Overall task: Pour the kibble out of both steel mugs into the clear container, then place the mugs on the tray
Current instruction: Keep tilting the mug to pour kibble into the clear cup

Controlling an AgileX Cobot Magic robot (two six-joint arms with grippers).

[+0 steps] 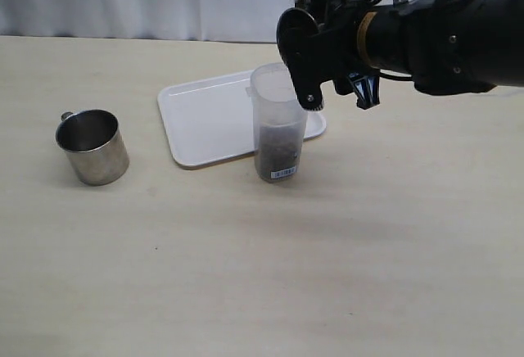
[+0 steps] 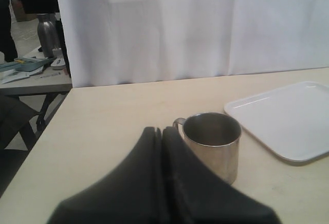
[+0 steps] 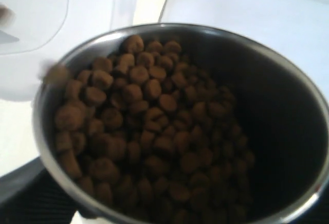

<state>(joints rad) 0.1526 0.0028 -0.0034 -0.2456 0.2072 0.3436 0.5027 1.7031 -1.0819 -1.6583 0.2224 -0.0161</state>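
Two mugs in play: right gripper [image 1: 332, 62], jaws wide, grips a steel mug [image 3: 180, 29] heaped with kibble [image 3: 139, 126], above the clear container [image 1: 278, 119] at the tray [image 1: 205, 119] edge. Left gripper [image 2: 162, 183] pinched closed, empty, well short of the other mug [image 2: 212, 142].

**Diffuse, even light on a pale table [image 1: 246, 291]; focus differs between the three views.**
In the exterior view we see only faint, soft-edged shadows close beside the mug [image 1: 92, 146] and the container [image 1: 278, 124], and a weak sheen on the tray [image 1: 205, 119]. In the left wrist view we find the curtain [image 2: 205, 23] bright and washed out, and the left gripper [image 2: 160, 131] a dark, unfocused mass. In the right wrist view the kibble [image 3: 139, 131] is blurred, the inner wall of the second mug [image 3: 277, 121] falls into deep shadow, and the background is overexposed.
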